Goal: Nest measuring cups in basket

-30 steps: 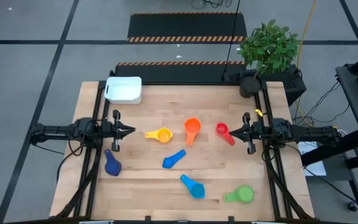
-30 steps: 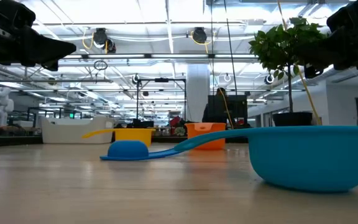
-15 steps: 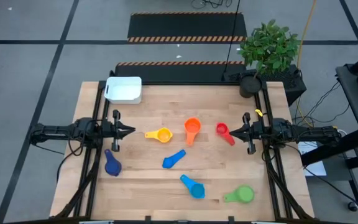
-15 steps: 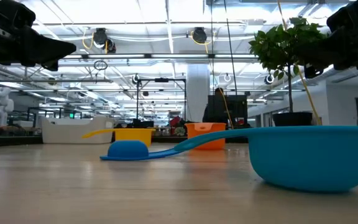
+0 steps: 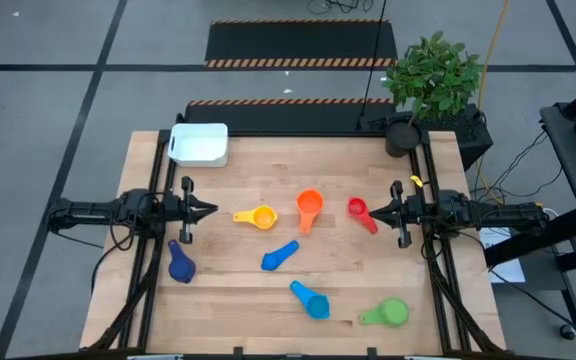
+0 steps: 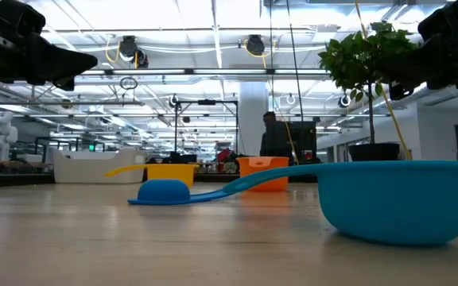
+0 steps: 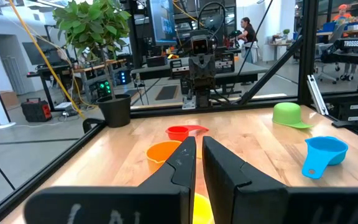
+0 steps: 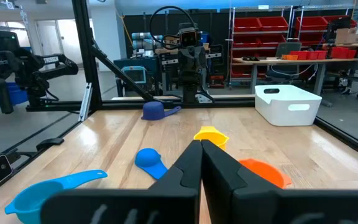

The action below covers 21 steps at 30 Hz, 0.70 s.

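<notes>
The measuring cups lie scattered over the table (image 5: 368,285), none in the basket (image 5: 199,144), which sits empty at the far left corner. The yellow cup (image 5: 262,216), orange cup (image 5: 309,205) and red cup (image 5: 358,209) form a row across the middle; a small blue cup (image 5: 279,256), a light blue cup (image 5: 311,299) and the green cup (image 5: 391,313) lie nearer, and the dark blue cup (image 5: 180,265) sits near the left. Seven show. The left gripper (image 5: 208,211) hangs beside the yellow cup, fingers nearly together; the right gripper (image 5: 371,212) hangs by the red cup, fingers together. Judging from this, thin handles and tipped cups could slip from a pinch, and wrong size order would stop nesting.
</notes>
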Available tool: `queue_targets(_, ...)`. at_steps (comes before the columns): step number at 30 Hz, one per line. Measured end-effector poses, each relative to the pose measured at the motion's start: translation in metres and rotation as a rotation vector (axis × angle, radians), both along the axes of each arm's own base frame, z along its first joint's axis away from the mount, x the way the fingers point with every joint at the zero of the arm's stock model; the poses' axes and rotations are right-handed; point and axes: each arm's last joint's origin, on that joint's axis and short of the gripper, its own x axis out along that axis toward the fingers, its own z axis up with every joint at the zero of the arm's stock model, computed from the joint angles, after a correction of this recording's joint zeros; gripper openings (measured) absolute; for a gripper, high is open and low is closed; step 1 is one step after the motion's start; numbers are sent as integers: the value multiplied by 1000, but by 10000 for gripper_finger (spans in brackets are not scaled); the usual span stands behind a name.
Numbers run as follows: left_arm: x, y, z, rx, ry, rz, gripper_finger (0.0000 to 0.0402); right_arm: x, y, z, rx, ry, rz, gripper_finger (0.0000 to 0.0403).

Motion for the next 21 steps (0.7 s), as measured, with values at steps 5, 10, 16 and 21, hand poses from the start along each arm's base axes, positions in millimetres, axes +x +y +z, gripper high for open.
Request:
queue_targets(5, 0, 0, 0, 0, 0, 0, 33, 0, 0, 0, 0, 0, 0, 0)
queue_targets(10, 0, 0, 0, 0, 0, 0, 33, 0, 0, 0, 0, 0, 0, 0)
queue_targets(16, 0, 0, 0, 117, 2, 15, 33, 0, 0, 0, 0, 0, 0, 0)
queue_targets(21, 0, 0, 0, 127, 3, 15, 33, 0, 0, 0, 0, 0, 0, 0)
